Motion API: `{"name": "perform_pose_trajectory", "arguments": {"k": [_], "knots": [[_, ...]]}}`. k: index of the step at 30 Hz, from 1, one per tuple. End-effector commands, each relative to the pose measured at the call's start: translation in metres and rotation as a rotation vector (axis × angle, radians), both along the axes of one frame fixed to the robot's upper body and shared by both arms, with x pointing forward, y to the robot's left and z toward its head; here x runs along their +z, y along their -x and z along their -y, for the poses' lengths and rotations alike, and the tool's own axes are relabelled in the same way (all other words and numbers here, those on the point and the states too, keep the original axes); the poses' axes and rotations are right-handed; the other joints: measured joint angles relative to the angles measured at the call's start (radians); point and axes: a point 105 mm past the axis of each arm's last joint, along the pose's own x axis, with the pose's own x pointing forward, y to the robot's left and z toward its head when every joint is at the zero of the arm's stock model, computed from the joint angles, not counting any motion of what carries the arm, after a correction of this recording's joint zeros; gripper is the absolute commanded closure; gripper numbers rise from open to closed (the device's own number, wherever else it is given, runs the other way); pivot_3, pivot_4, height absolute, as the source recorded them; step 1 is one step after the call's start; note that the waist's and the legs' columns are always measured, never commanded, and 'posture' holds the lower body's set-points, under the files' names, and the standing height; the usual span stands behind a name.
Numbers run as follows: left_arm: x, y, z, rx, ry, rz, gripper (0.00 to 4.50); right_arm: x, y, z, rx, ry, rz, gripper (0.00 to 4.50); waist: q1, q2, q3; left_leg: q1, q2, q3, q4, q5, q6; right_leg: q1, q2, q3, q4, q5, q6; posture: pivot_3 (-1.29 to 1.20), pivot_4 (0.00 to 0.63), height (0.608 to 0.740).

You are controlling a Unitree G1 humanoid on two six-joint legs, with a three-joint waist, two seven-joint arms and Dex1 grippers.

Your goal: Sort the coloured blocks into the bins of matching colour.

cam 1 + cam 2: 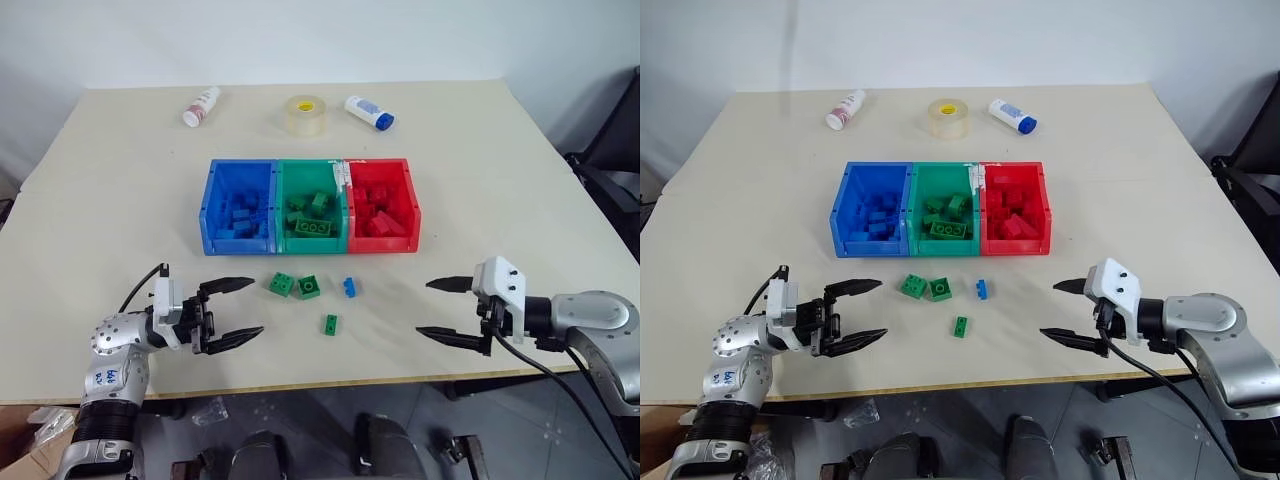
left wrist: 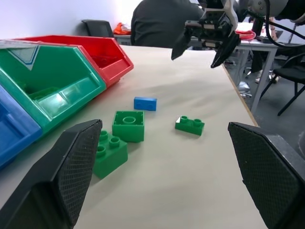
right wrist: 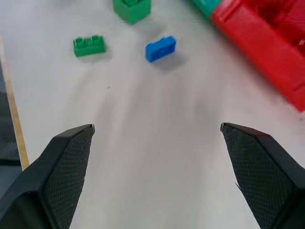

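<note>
Three joined bins stand mid-table: blue bin (image 1: 239, 207), green bin (image 1: 311, 205), red bin (image 1: 383, 203), each holding blocks of its own colour. In front of them on the table lie two green square blocks (image 1: 281, 285) (image 1: 309, 287), a small blue block (image 1: 349, 288) and a small green block (image 1: 330, 323). My left gripper (image 1: 236, 311) hovers open at the near left, pointing toward the loose blocks. My right gripper (image 1: 441, 309) hovers open at the near right, empty, pointing left toward them.
At the table's far side lie a white bottle with a red cap (image 1: 201, 106), a roll of clear tape (image 1: 307, 115) and a white bottle with a blue cap (image 1: 369, 112). The table's front edge runs just below both grippers. A dark chair (image 1: 610, 160) stands at the right.
</note>
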Motion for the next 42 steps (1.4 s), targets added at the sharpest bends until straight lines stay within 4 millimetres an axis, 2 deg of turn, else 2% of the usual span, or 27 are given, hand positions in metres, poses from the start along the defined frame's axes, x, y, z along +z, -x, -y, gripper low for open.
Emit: {"name": "perform_pose_trajectory", "arguments": {"k": [1,4,12,18,20,27,33,37,42], "knots": [[0.005,-0.002,-0.004,0.008,-0.009,0.031,0.00,0.011,-0.005,-0.012,0.025,-0.011,0.049,0.05,0.001,0.000,0.000,0.000,0.000,0.000,0.000,0.000,0.000,0.000,0.000,0.000,0.000,0.000,0.000,0.00,0.150,0.740],[0.006,-0.002,-0.003,0.009,-0.009,0.035,0.00,0.007,-0.013,-0.026,0.042,-0.021,0.045,0.05,0.000,0.000,0.000,0.000,0.000,0.000,0.000,0.000,0.000,0.000,0.000,0.000,0.000,0.000,0.000,0.00,0.150,0.740],[0.007,0.004,-0.002,0.027,-0.003,0.044,0.00,-0.018,-0.043,-0.079,0.117,-0.055,0.011,0.05,-0.001,0.000,0.000,-0.001,0.000,0.000,0.000,0.000,0.000,0.000,0.000,-0.001,0.004,0.000,0.000,0.00,0.150,0.740],[0.007,0.010,-0.008,0.062,-0.008,0.044,0.00,-0.033,-0.064,-0.088,0.094,-0.019,0.019,0.05,0.001,0.000,0.000,-0.001,0.000,0.000,0.000,0.000,0.000,-0.001,0.000,-0.001,0.004,0.000,0.000,0.00,0.150,0.740],[0.006,0.013,-0.009,0.071,-0.009,0.041,0.00,-0.034,-0.066,-0.089,0.098,-0.014,0.020,0.64,-0.001,0.000,0.000,-0.001,0.000,0.000,0.000,0.000,0.000,-0.001,0.000,-0.001,0.004,0.000,0.000,0.00,0.150,0.740],[0.004,0.017,-0.009,0.083,-0.005,0.032,0.00,-0.028,-0.065,-0.096,0.115,-0.035,0.044,3.08,-0.001,0.000,0.000,-0.001,0.000,0.000,0.000,0.000,0.000,-0.001,0.000,-0.001,0.005,0.000,0.000,0.00,0.150,0.740],[0.003,0.015,-0.008,0.079,-0.003,0.033,0.00,-0.008,-0.062,-0.101,0.141,-0.062,0.096,3.16,-0.002,0.000,0.000,-0.001,0.000,0.000,0.000,0.000,0.000,-0.001,0.000,-0.001,0.006,0.000,0.000,0.00,0.150,0.740],[0.002,0.014,-0.006,0.069,-0.001,0.033,0.00,0.013,-0.063,-0.111,0.156,-0.105,0.146,3.16,-0.003,0.000,0.000,-0.001,0.000,0.000,0.000,0.000,0.000,-0.001,0.000,-0.001,0.006,0.000,0.000,0.00,0.150,0.740],[0.002,0.012,-0.003,0.057,0.002,0.033,0.00,0.046,-0.075,-0.142,0.197,-0.179,0.250,3.16,-0.007,0.000,0.000,-0.001,0.000,0.000,0.000,0.000,0.000,-0.001,0.000,-0.001,0.007,0.000,0.000,0.00,0.150,0.740]]}}
